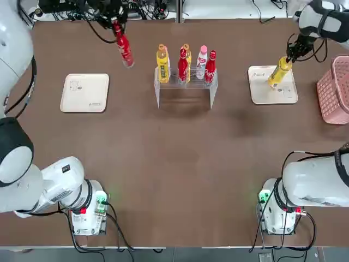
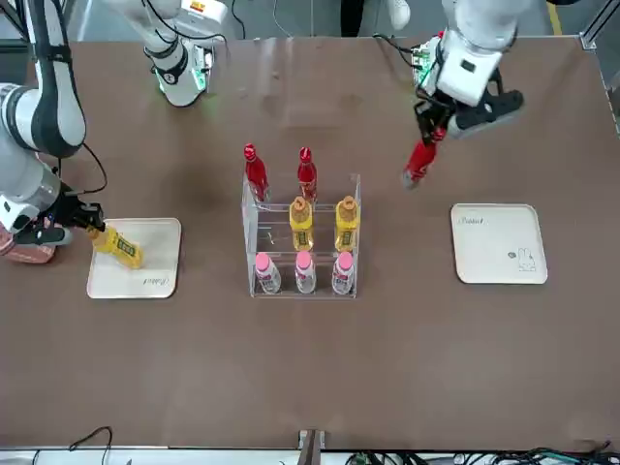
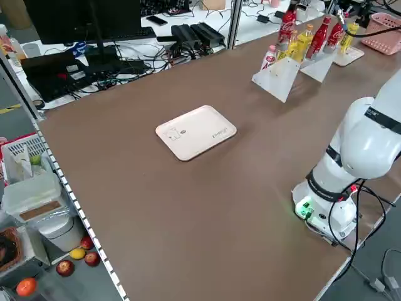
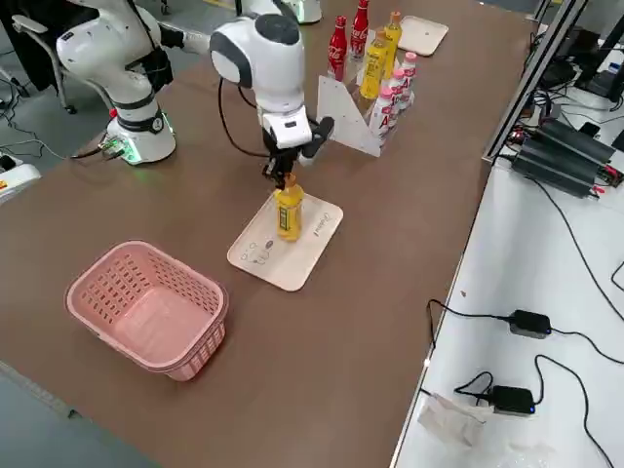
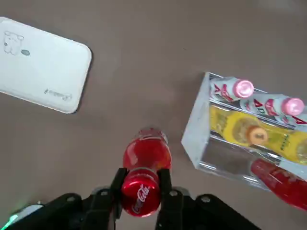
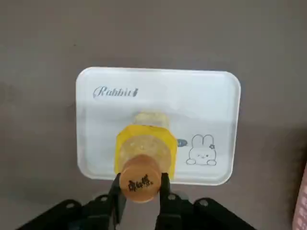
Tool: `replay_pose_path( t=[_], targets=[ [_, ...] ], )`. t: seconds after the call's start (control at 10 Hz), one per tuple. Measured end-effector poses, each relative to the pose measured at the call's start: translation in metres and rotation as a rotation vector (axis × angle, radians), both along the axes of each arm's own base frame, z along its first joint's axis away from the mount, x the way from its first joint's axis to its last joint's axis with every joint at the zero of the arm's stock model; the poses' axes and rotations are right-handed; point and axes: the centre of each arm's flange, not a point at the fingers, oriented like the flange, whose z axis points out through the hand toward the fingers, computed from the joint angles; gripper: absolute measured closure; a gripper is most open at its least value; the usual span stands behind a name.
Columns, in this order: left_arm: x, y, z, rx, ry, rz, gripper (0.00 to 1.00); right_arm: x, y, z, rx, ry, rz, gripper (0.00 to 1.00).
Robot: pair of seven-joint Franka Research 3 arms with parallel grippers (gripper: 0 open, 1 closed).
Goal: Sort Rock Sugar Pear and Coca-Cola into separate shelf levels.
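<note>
Pink basket (image 1: pixel 334 90): right side cut off, top view. Far-left monitor (image 3: pixel 88 22): top cut off, left side view.

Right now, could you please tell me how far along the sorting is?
Looks partly done: two Coca-Cola bottles share one level of the rack, and two yellow bottles share the next.
In hand: the left gripper holds a Coca-Cola off the rack; the right gripper holds a yellow bottle at a cream tray.
Left: placing both, probably into their matching levels.

Bottle caps (image 5: pixel 141 192) red, orange, pink; basket (image 4: pixel 148 308) pink, perforated; tabletop (image 1: pixel 163 180) plain brown.
</note>
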Motion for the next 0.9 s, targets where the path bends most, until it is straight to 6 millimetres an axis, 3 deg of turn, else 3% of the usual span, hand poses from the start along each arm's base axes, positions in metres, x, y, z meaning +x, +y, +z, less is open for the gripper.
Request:
replay_pose_path(
  t=[0.3, 0.5, 0.7, 0.9],
  targets=[
    [-0.015, -0.033, 0.018, -0.060, -0.010, 0.040, 0.68, 0.019, 0.050, 0.084, 0.010, 0.040, 0.098, 0.68],
    [-0.017, -0.060, 0.019, -0.124, -0.018, 0.043, 0.68, 0.026, 0.086, 0.144, 0.008, 0.007, 0.149, 0.68],
    [-0.028, -0.089, 0.008, -0.131, -0.021, 0.001, 0.68, 0.024, 0.138, 0.200, 0.009, -0.033, 0.161, 0.68],
    [-0.030, -0.098, -0.001, -0.110, -0.027, -0.036, 0.68, 0.014, 0.199, 0.240, 0.017, -0.060, 0.180, 0.68]
  ],
)
